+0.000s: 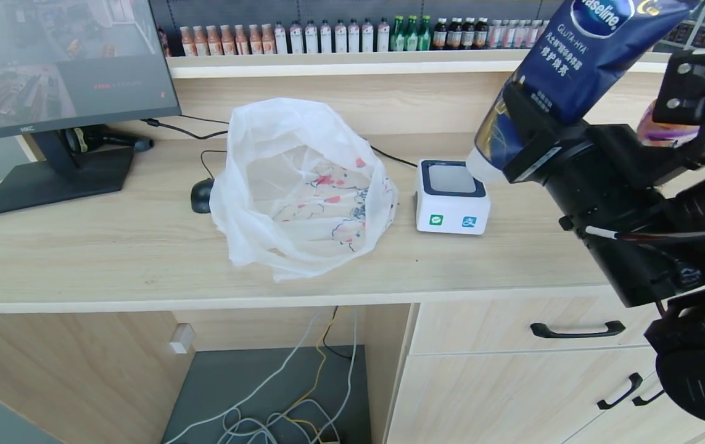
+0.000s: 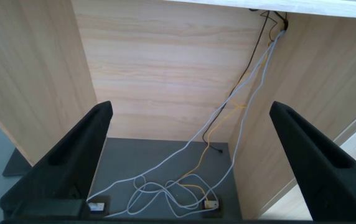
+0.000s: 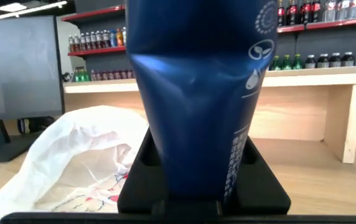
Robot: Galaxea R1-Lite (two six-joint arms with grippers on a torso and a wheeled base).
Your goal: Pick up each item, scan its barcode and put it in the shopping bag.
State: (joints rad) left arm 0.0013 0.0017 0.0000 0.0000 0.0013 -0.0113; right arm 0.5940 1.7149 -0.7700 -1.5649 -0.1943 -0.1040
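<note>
pincer (image 3: 198,158) gripping blue tube (image 3: 196,81); white shopping bag (image 3: 78,146) behind; bottle shelves (image 3: 97,42) beyond

My right arm raised on right side, forearm angled up and inward; right gripper (image 1: 528,132) clamped across lower body of blue tube (image 1: 580,55); tube tilted, cap end down, crimped end up; my left gripper (image 2: 193,168) held low, black fingers (image 2: 72,162) spread wide apart, pointing forward.

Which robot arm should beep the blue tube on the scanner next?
Right. The right gripper holds the blue tube with its cap end close to the scanner. The left gripper is open and empty, down under the counter by the cables.
</note>
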